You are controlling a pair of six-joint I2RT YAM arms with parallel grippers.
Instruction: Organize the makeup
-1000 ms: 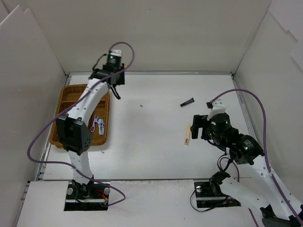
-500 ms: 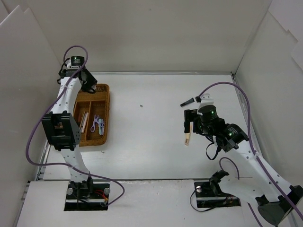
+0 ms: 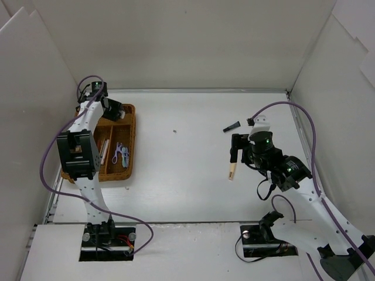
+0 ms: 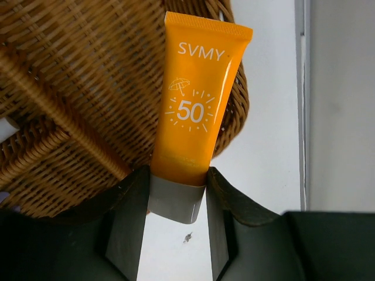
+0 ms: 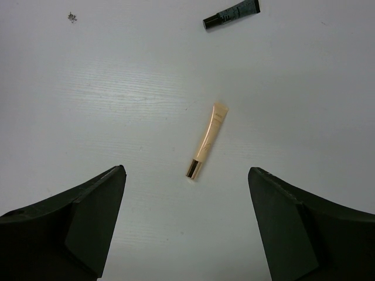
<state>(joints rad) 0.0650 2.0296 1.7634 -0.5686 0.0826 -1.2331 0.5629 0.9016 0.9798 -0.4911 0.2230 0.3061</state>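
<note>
My left gripper [image 4: 176, 177] is shut on the silver cap of an orange tube [image 4: 193, 105] marked "SVMY 50". It holds the tube over the far end of the brown wicker tray [image 4: 64, 111]. In the top view this gripper [image 3: 112, 109] is at the tray's far right corner. My right gripper [image 5: 186, 171] is open and empty, hovering above a slim beige tube with a gold cap [image 5: 207, 140]. That tube [image 3: 232, 170] lies on the table just in front of the right gripper [image 3: 236, 150].
A small black tube [image 3: 232, 126] lies on the table beyond the right gripper and also shows in the right wrist view [image 5: 231, 14]. The tray [image 3: 130, 170] holds a purple curler [image 3: 121, 153] and a pale stick [image 3: 105, 151]. White walls enclose the table.
The left arm swung left from the far middle to the tray's far end. The right gripper moved a little left and forward over the beige tube.
</note>
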